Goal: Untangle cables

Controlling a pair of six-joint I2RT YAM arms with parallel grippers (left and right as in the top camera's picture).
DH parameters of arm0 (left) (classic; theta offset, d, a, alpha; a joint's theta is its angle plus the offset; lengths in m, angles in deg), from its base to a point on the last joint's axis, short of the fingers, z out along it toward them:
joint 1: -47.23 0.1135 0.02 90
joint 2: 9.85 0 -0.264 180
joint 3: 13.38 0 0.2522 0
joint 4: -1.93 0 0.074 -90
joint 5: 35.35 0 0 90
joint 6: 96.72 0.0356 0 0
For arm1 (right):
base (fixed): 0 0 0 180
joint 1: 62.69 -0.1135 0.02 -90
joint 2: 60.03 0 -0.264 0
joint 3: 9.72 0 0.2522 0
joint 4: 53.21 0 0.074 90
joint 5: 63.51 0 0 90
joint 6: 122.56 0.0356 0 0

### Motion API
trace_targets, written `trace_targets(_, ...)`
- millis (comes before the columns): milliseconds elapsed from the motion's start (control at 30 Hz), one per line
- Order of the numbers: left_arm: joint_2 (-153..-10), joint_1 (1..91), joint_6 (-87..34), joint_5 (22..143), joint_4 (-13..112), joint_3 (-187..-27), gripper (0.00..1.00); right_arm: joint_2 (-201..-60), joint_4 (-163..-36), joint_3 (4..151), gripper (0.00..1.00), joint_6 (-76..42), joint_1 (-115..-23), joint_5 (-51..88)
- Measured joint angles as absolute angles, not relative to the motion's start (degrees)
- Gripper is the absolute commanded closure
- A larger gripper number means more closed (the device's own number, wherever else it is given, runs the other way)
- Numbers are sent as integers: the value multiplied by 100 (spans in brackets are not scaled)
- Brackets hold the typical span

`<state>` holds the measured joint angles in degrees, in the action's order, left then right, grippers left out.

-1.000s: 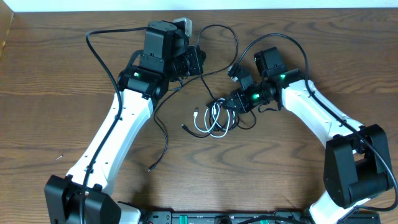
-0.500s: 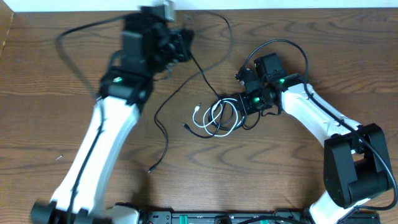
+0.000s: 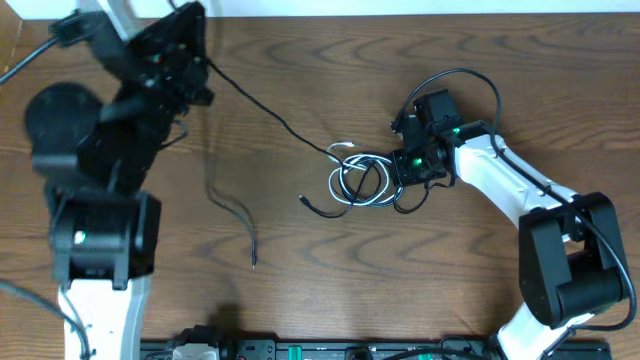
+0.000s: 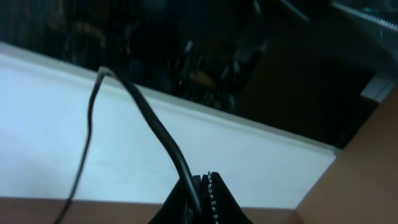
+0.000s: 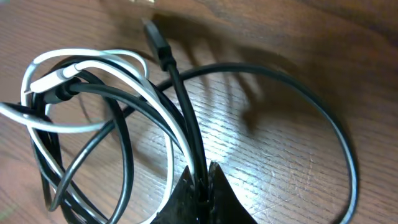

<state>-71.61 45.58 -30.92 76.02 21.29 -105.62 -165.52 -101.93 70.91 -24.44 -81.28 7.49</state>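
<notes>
Black and white cables (image 5: pixel 181 102) seem soft and light, best grabbed near plugs. Some are pinched tight by the left gripper (image 4: pixel 202 190) and the right gripper (image 5: pixel 202 180).

Wide open below the tangle (image 3: pixel 358 182): just bare table (image 3: pixel 360 290) down to the near edge, easy way in. Also open above it, plain wood up to the far edge, between the taut black cable (image 3: pixel 270 112) and the right arm (image 3: pixel 500 175). Right of the tangle: blocked by the right gripper (image 3: pixel 398 172), clamped onto its edge, plus a thick black wire (image 3: pixel 470 75) looping over that arm. Up-left of the tangle: fenced off by that taut black cable, strung straight out to the left gripper (image 4: pixel 202 186), pinched tight on it. Left of the tangle: a passable strip of wood, then a loose black cord (image 3: pixel 232 208) lying well apart. Further left: hogged by the bulky left arm (image 3: pixel 100 220).
</notes>
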Motion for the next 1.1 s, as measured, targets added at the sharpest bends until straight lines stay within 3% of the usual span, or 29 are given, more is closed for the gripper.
trace_targets(233,-7062,4870,-3173,7547,2116,-10562,93,-16552,-10232,7086,99,-2400,-8018,690)
trace_targets(567,-7145,5338,-3309,7528,2173,-10562,93,-16428,-10285,7086,99,-2407,-7179,211)
trace_targets(1100,-7646,6499,-3359,7532,2759,-10562,92,-14574,-10324,7163,99,-2669,-5966,-23)
